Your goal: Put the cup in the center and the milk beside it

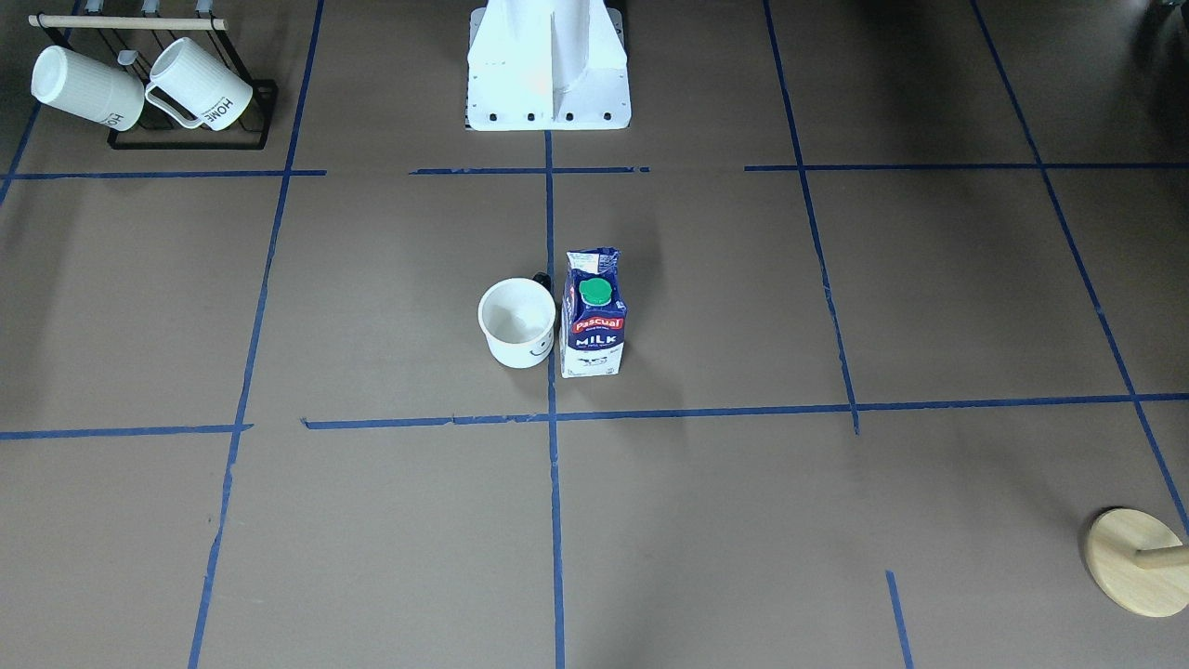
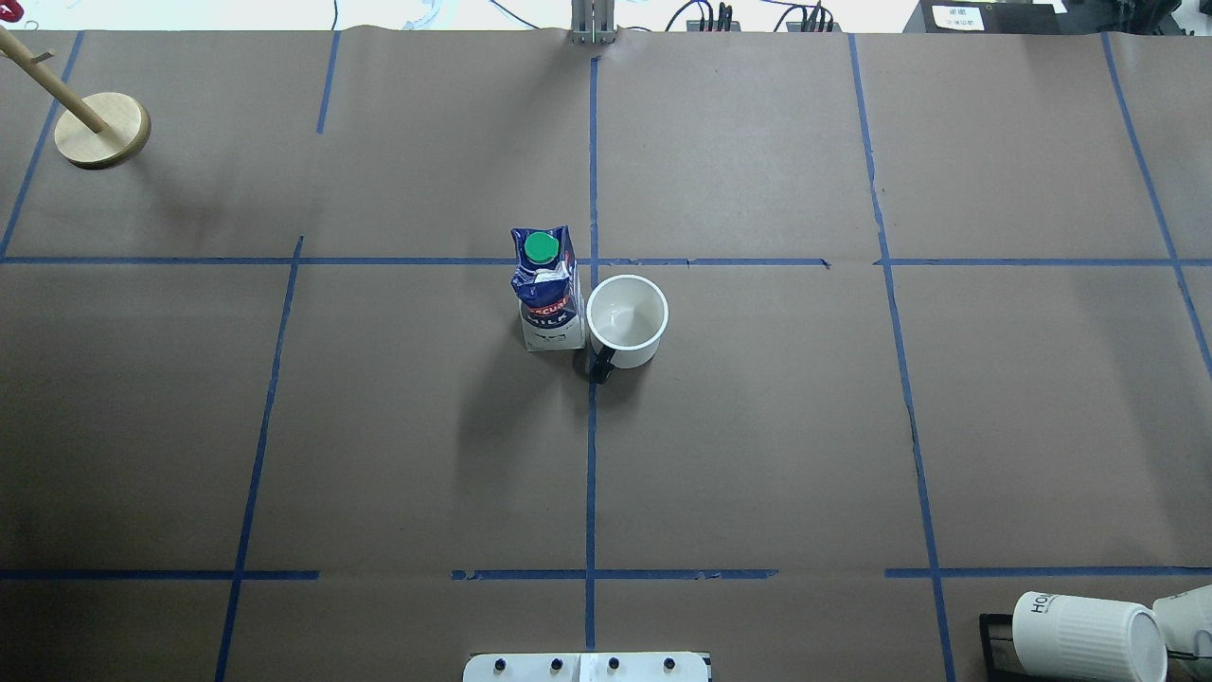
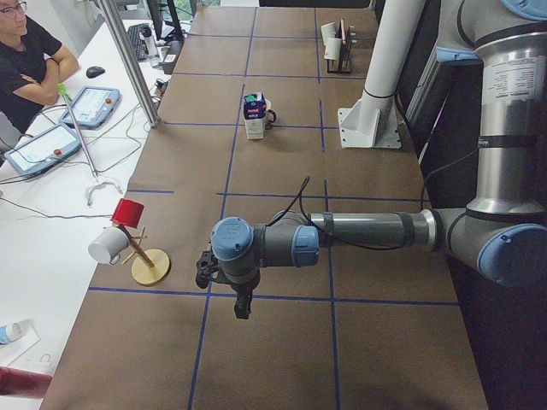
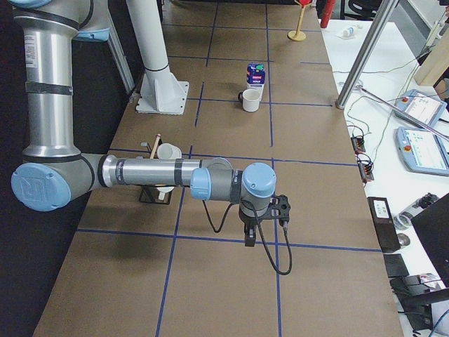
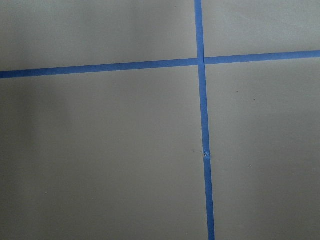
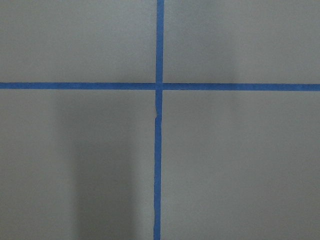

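**Cup (image 1: 516, 323) and milk (image 1: 594, 316) look placed**

Surface (image 2: 1042, 426): the center (image 2: 757, 426) holds both, up near its 12 o'clock tape edge in the overhead view. Milk stands upright at the cup's 9 o'clock, just beside it; contact unclear.

Risk, my read: any re-nudge toward dead middle could tip the tall carton into the cup.

Left tool (image 3: 243, 306) and right tool (image 4: 249, 237) hang over bare surface with nothing seen in them. Opening: cannot tell.

Cup (image 2: 627, 317), milk (image 2: 547, 289) just beside each other: no passage between; outer sides open; mug rack (image 1: 186, 146) well apart.
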`<state>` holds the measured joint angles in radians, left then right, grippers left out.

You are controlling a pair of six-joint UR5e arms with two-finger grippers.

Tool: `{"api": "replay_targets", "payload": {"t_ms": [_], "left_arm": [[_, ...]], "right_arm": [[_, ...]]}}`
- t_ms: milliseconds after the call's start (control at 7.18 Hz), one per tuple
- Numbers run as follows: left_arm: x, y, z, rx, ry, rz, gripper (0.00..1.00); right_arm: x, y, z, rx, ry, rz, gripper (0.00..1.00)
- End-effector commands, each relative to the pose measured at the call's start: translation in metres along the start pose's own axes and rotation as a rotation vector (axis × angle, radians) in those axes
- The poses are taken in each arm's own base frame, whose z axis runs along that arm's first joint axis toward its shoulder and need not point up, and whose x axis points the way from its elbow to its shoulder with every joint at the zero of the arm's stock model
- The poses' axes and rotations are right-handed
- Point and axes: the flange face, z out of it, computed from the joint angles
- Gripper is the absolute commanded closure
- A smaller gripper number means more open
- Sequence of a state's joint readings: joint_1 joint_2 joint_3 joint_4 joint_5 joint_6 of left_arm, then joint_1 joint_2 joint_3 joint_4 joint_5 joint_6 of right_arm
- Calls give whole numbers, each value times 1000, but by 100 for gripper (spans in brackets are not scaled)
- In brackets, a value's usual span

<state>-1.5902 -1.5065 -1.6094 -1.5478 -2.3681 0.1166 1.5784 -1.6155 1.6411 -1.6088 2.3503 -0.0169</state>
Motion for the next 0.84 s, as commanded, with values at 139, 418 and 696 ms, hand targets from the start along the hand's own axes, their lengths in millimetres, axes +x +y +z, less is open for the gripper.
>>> {"api": "replay_targets", "payload": {"t_ms": [139, 418, 696], "left_arm": [[0, 0, -1, 1, -1, 0, 0], [0, 0, 0, 0, -1, -1, 0], [-1, 0, 0, 0, -3, -1, 0]], "right_arm": [[3, -1, 3, -1, -1, 3, 0], [1, -2, 1, 2, -3, -1, 0], [0, -3, 0, 8, -1, -5, 0]]}}
